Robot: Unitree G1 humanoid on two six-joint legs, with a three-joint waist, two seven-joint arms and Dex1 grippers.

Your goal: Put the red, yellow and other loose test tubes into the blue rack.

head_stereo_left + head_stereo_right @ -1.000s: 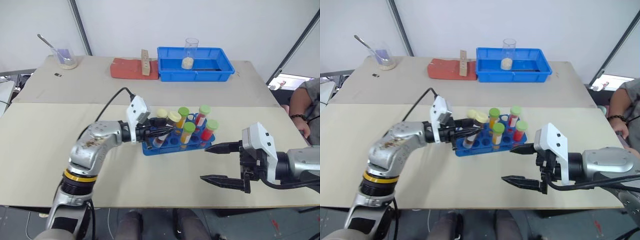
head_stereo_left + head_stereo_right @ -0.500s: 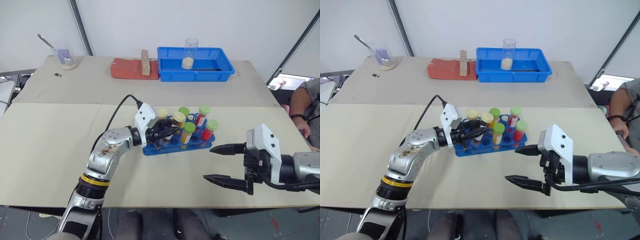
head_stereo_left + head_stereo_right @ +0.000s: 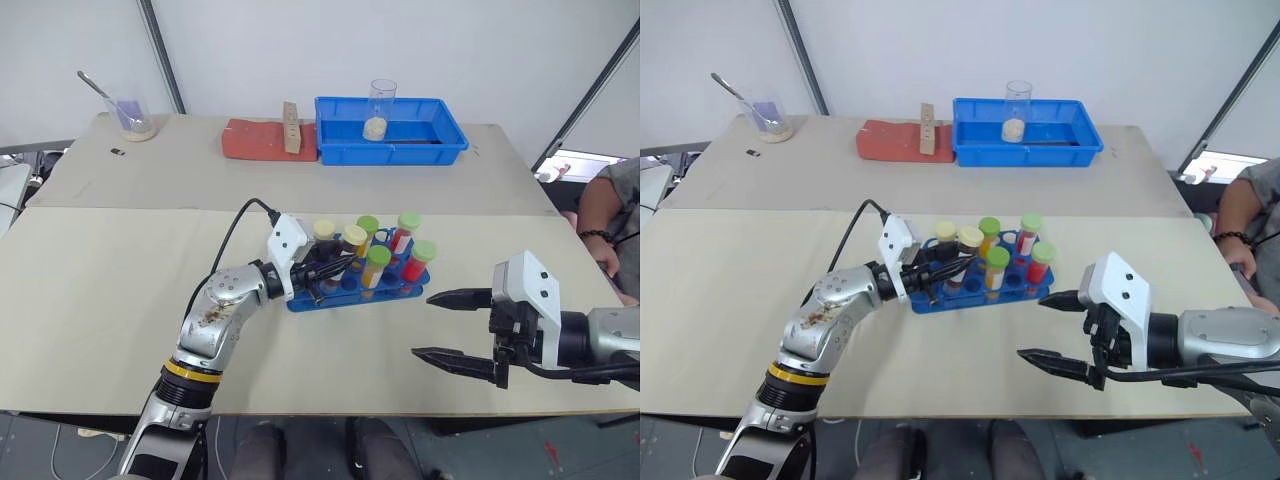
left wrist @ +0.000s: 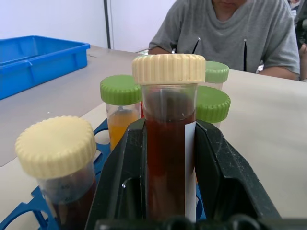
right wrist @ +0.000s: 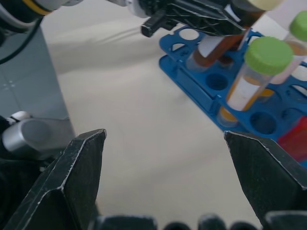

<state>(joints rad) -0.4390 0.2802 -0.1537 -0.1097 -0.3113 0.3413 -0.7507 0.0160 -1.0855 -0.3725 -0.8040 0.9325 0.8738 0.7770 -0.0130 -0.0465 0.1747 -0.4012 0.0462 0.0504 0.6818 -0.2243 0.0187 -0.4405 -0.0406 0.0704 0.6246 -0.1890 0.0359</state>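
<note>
The blue rack [image 3: 400,288] stands mid-table with several capped tubes upright in it, among them a yellow tube [image 3: 377,265] and a red tube [image 3: 420,260], both green-capped. My left gripper [image 3: 325,270] is shut on the dark brown test tube [image 4: 165,158] with a cream cap [image 3: 354,237]. That tube leans over the rack's left end, and its lower end sits at a hole [image 5: 225,60]. A second cream-capped tube [image 4: 57,158] stands beside it. My right gripper [image 3: 423,325] hangs open to the right of the rack, holding nothing.
At the back stands a larger blue tray [image 3: 440,145] with a glass beaker [image 3: 379,105] in it. A red block [image 3: 255,140] lies to its left, and a glass with a spoon [image 3: 133,115] sits at the far left. A person [image 3: 615,215] is seated at the table's right edge.
My left gripper has sunk a little and turned its wrist, carrying the brown tube at the rack's left end. The right gripper has stayed open, almost still.
</note>
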